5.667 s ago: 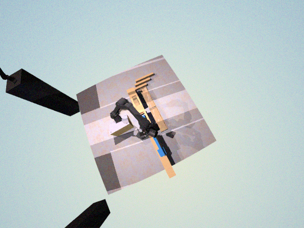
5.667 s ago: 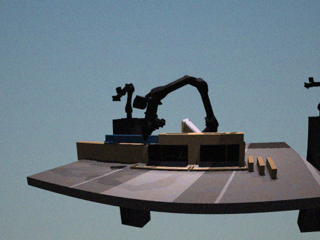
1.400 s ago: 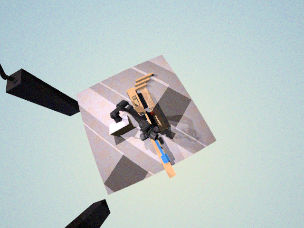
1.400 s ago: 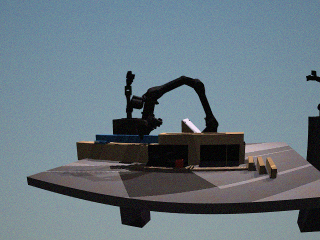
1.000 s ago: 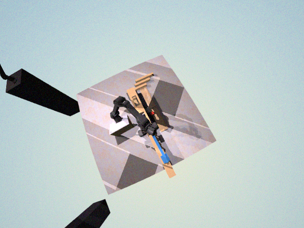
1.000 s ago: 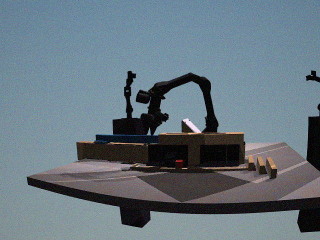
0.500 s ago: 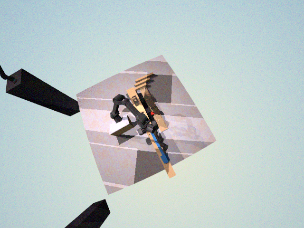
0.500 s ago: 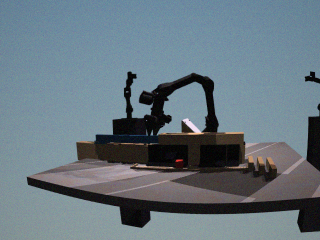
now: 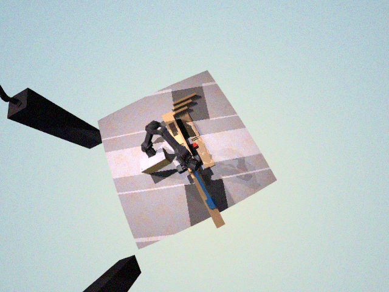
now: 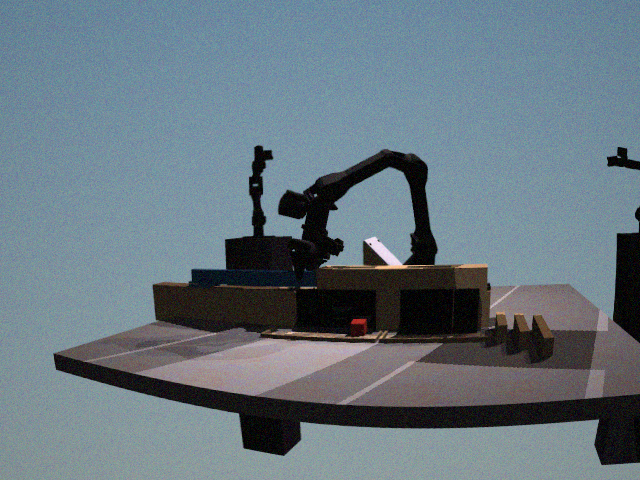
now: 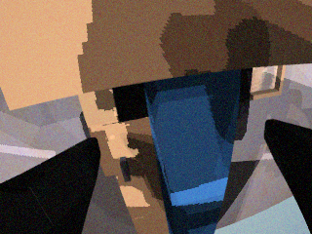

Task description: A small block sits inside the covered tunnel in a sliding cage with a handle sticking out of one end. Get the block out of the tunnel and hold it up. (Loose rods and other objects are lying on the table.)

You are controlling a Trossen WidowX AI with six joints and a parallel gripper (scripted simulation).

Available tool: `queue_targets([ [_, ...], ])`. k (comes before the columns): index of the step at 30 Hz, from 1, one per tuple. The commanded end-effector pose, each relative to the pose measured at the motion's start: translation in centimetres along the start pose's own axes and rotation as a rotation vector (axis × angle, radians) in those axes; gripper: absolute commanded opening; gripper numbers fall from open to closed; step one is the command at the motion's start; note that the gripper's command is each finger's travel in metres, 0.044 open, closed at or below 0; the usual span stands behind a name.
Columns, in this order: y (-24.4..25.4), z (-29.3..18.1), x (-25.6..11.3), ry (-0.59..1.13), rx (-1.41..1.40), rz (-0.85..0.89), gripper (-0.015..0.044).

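Patterned tabletop (image 9: 151, 207) (image 10: 330, 382) under gripper (image 9: 189, 165) (image 10: 305, 268) (image 11: 182, 136), fingers wide apart, nothing held, blue handle (image 9: 204, 188) (image 10: 248, 277) (image 11: 187, 132) between them. Red block (image 9: 195, 145) (image 10: 358, 327) lies before an opening in the tunnel wall (image 10: 387, 310) (three loose wooden pieces (image 10: 521, 333) stand near the far end).

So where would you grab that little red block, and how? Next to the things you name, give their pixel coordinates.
Probably by two opposite upright sides, coming down from above. The red block (image 9: 195, 145) (image 10: 358, 327) is a small, flat-sided cube, and the top view shows it uncovered, just outside the tunnel (image 9: 168, 117) (image 10: 387, 279) (image 11: 44, 49). I'd keep to the outer side, avoiding the roof.
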State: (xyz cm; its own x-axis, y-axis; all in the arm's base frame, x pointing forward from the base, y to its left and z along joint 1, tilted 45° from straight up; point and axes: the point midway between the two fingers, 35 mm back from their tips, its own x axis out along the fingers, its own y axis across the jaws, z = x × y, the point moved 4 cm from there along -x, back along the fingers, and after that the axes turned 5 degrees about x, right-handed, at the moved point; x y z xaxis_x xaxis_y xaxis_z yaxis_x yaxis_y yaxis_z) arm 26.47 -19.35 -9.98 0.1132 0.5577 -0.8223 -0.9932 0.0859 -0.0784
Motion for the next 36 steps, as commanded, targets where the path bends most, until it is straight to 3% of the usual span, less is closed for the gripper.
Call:
queue_targets([
  [1, 0.0, 0.0, -0.1, 0.001, 0.000, -0.001, 0.0361],
  [12, 0.0, 0.0, -0.1, 0.001, 0.000, -0.001, 0.0073],
  [15, 0.0, 0.0, -0.1, 0.001, 0.000, -0.001, 0.0052],
  [17, -0.1, -0.2, -0.1, 0.001, 0.000, -0.001, 0.0000],
  [36, -0.3, -5.8, 1.5, 0.002, 0.003, -0.004, 0.0000],
])
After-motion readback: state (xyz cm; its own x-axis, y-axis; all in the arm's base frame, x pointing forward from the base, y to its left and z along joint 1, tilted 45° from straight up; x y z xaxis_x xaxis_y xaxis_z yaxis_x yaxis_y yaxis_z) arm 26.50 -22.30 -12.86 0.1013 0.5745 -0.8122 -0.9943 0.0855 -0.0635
